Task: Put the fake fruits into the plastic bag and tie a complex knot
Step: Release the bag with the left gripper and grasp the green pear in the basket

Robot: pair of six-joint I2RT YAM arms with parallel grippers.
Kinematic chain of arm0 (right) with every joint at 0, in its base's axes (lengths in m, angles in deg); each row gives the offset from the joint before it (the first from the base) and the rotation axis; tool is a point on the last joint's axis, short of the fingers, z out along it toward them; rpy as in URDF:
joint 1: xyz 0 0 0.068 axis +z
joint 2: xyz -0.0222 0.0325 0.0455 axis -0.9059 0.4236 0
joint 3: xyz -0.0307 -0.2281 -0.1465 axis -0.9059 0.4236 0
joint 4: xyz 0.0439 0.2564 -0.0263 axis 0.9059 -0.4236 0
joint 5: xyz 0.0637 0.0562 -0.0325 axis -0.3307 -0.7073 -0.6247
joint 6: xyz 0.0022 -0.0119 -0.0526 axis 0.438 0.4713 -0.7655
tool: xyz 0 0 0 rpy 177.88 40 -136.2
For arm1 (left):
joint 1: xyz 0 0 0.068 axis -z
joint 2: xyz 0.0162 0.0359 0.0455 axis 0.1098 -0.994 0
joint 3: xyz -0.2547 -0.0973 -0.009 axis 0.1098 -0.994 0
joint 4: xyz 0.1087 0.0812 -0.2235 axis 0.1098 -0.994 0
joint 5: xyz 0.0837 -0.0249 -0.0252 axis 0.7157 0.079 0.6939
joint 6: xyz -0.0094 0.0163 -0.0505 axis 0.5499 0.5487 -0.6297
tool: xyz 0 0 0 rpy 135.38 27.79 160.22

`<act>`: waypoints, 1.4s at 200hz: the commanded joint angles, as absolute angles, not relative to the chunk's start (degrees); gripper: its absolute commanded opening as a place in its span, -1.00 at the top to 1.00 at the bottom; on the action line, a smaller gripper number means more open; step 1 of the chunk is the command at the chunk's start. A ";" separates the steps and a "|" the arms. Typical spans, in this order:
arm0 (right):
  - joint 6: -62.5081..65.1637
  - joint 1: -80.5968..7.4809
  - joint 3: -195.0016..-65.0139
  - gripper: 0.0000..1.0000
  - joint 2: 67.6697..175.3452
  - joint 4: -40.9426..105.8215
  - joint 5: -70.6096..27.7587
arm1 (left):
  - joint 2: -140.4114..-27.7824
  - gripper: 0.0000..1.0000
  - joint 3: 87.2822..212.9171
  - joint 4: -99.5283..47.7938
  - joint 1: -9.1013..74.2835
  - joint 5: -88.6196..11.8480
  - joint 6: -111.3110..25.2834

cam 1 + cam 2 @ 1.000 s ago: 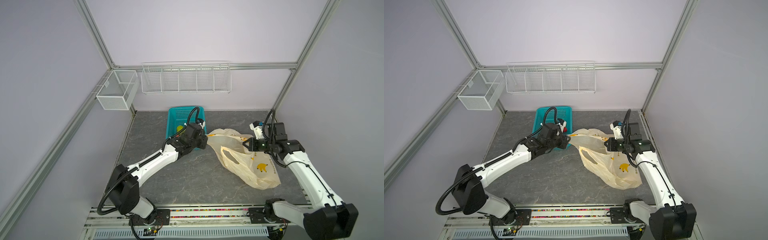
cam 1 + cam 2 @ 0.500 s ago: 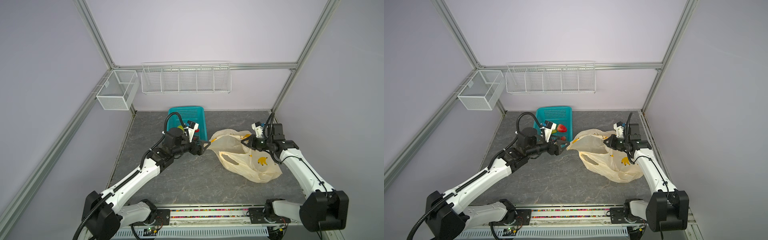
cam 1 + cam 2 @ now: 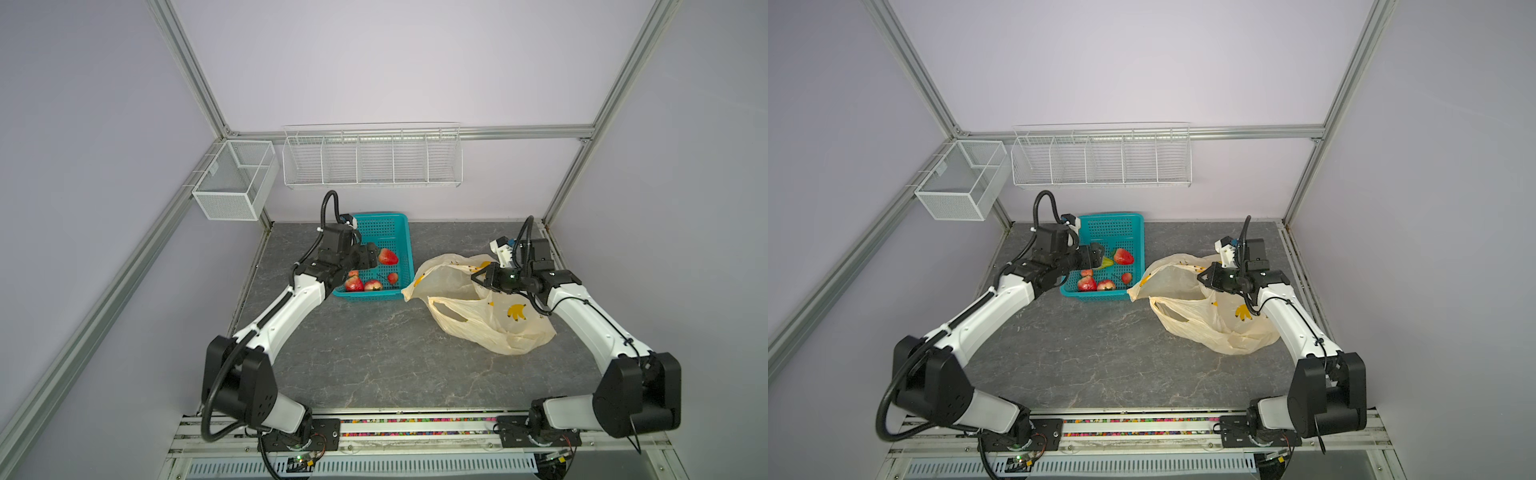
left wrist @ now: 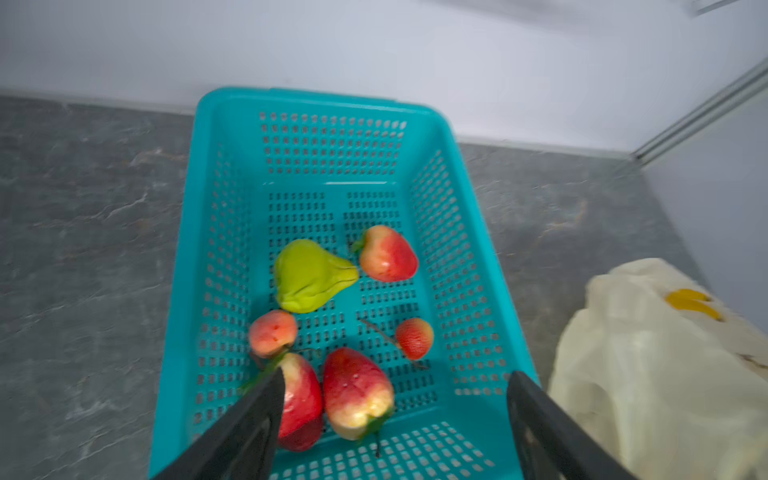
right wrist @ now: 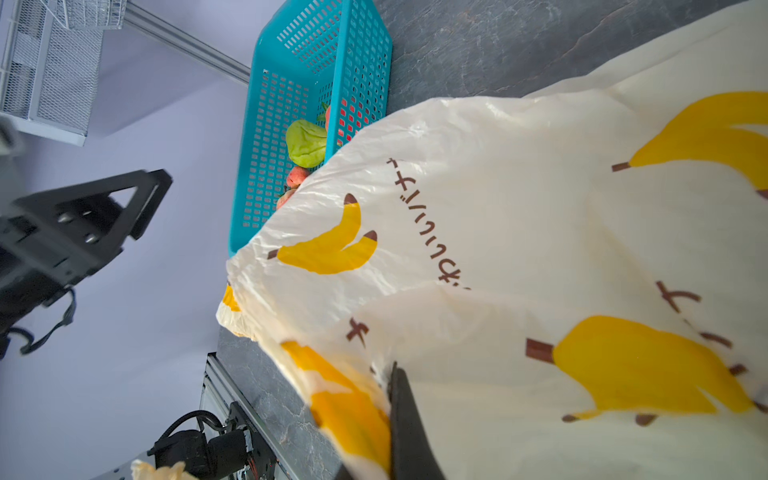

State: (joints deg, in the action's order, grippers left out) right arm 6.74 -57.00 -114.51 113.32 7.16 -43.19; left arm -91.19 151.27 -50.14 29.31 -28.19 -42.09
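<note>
Left tool [image 4: 397, 376] gaped wide, empty, hovering over near end of teal perforated plastic basket [image 4: 453, 249] at 11 o'clock on grey stone-look counter [image 3: 374, 353]. Six glossy fake fruits [image 4: 357, 390] lay inside basket. Right tool [image 3: 480, 276] pinched rim of pale-yellow banana-print plastic bag [image 3: 498, 328] at 3 o'clock, mouth facing 9 o'clock. Risks: slick fruit squirting from pinch; crowded neighbours blocking fingers; thin film slipping, mouth collapsing before drop.

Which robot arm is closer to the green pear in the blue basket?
Left. The left gripper hangs open over the basket, right by the pear. The right gripper is off beyond the basket, shut on the plastic bag.
</note>
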 commanded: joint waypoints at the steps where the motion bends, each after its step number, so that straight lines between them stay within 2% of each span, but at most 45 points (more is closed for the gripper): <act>1: 4.53 -56.77 -116.42 0.87 114.12 8.43 -43.78 | -99.75 -0.65 159.56 -60.54 28.31 -23.06 -36.57; 24: 3.87 -56.77 -117.32 0.87 115.26 8.74 -43.76 | -109.33 -0.64 170.34 -69.66 28.25 -21.68 -33.49; 57: 3.20 -56.76 -118.47 0.87 116.79 9.00 -44.49 | -119.01 -0.63 180.03 -75.35 28.25 -19.49 -30.80; 80: 2.65 -56.77 -118.91 0.87 117.75 8.84 -44.54 | -123.36 -0.64 184.01 -77.21 27.92 -18.76 -30.54; 114: 2.00 -56.85 -118.98 0.87 118.21 8.74 -44.23 | -128.55 -0.64 188.27 -78.22 27.31 -22.94 -30.61; 156: 1.38 -56.88 -118.76 0.87 118.43 8.56 -44.00 | -132.80 -0.62 192.44 -79.54 26.44 -23.07 -31.34; 206: 0.86 -56.86 -118.67 0.87 118.88 8.44 -43.79 | -134.68 -0.58 193.42 -77.62 25.33 -28.72 -33.85; 254: 0.32 -56.87 -118.76 0.87 118.96 8.01 -43.38 | -136.29 -0.40 194.11 -76.24 24.89 -29.45 -35.52; 280: 0.19 -56.85 -118.63 0.87 119.23 7.86 -43.32 | -136.71 -0.24 194.36 -75.81 24.91 -30.06 -36.05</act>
